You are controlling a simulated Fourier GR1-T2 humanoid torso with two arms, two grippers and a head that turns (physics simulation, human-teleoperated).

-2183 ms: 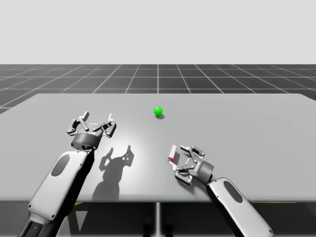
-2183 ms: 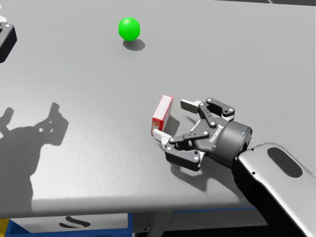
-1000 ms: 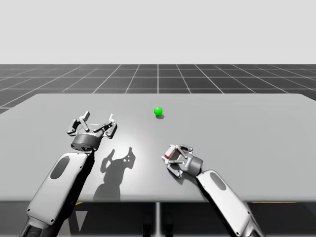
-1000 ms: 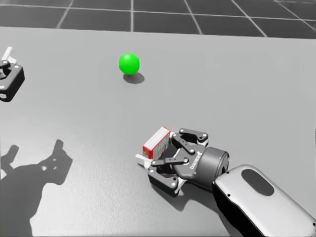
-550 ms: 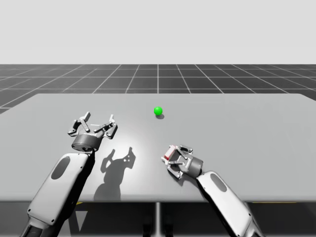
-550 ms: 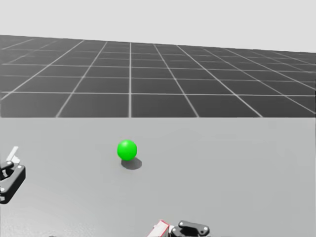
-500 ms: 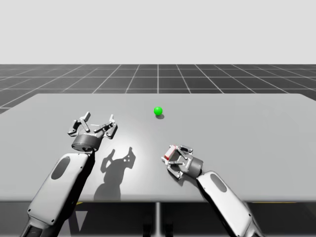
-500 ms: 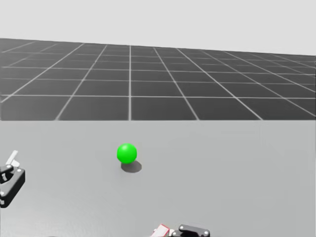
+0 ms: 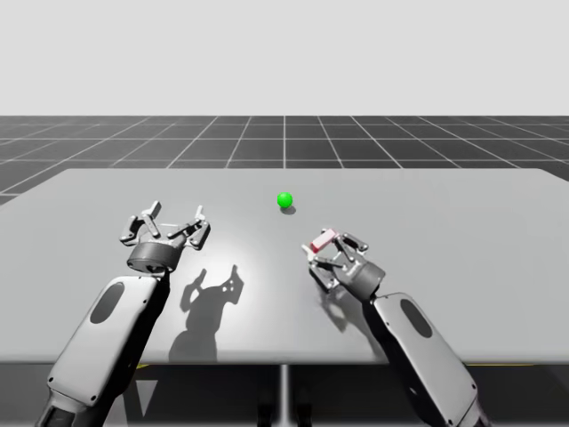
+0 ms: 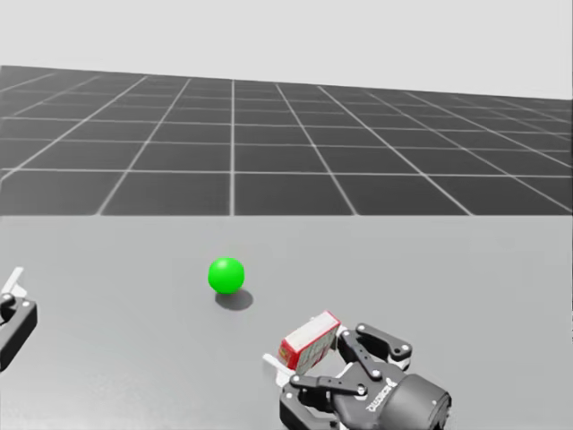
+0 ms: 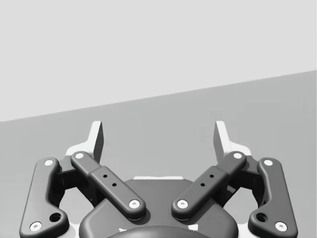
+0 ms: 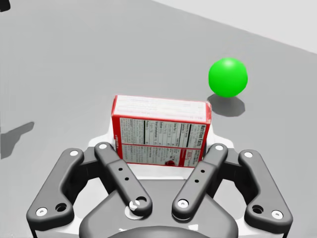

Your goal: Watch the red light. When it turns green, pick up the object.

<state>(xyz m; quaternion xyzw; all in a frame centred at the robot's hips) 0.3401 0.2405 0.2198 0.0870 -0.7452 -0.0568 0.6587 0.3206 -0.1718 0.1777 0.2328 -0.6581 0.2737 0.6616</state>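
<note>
The light (image 9: 284, 200) is green; the right gripper (image 9: 325, 246) pinches the red box (image 12: 161, 130).
The box hangs above the table (image 9: 462, 231) right of centre in the high view, with the light beyond it. The left gripper (image 9: 178, 211) hovers spread at centre left, well apart.

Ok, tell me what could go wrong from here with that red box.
1. The right gripper clamps the red box by its two short ends, so it could tilt or slip out.
2. The green light sits ahead of the gripper; a forward move might knock it.
</note>
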